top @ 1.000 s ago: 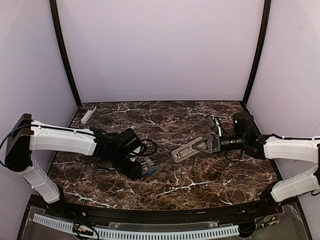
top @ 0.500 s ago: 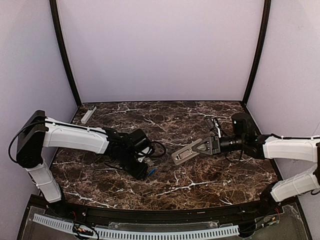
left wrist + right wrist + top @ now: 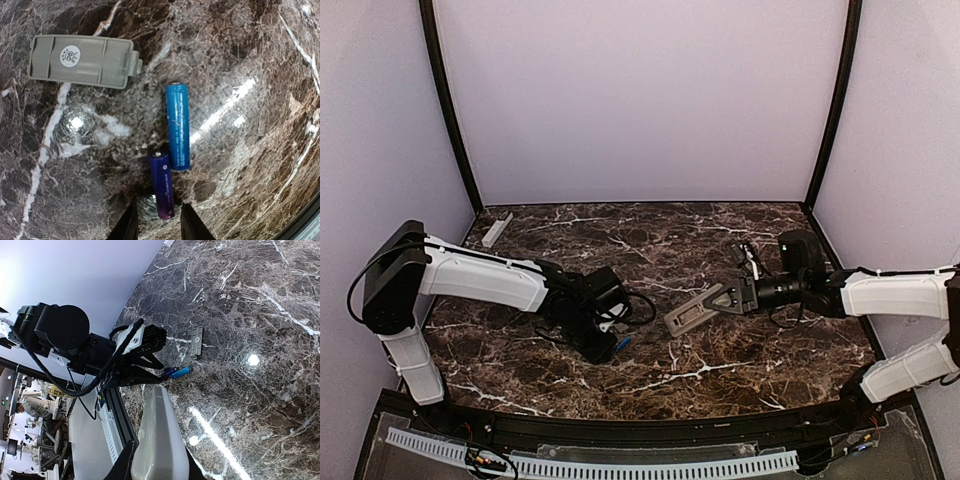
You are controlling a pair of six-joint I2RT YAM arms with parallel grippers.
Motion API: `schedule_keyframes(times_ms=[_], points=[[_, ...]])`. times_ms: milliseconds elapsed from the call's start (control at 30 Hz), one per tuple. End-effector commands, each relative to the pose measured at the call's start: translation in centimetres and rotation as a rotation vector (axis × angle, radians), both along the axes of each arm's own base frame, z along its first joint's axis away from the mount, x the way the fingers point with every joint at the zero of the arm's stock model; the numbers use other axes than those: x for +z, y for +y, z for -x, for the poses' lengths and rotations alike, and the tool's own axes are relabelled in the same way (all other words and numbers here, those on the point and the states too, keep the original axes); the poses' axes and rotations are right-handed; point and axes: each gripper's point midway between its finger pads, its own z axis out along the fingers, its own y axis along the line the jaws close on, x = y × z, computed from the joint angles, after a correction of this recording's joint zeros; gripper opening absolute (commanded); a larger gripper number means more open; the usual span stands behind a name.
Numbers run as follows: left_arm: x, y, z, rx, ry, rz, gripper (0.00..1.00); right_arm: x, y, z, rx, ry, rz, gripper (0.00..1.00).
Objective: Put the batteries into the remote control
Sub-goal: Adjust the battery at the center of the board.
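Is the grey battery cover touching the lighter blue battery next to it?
Apart. The left wrist view shows bare marble between the tab of the battery cover and the top end of the lighter blue battery.

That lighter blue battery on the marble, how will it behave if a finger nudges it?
The lighter battery is a smooth cylinder lying flat on the glossy table, so a sideways nudge would probably roll it. The darker battery seems to touch it, so pushing one likely shifts both.
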Motion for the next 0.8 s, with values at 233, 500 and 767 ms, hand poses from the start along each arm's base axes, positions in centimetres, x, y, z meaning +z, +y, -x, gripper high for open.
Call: schedule_keyframes(times_ms=[233,500,767], points=[[-0.1,1.4,-0.7,0.022,-0.038,-0.088,0.17,-0.8,-0.1,0.0,0.004,0.011,0.008,0.00],[-0.3,2.6,-0.3,0.056,-0.043,-0.096,0.08,-1.1,-0.2,0.0,0.004,0.012,0.013,0.00],[-0.2,3.4,-0.5,0.129,-0.030,-0.082,0.03,-1.2,-0.2,0.0,0.002,0.012,0.013,0.00]])
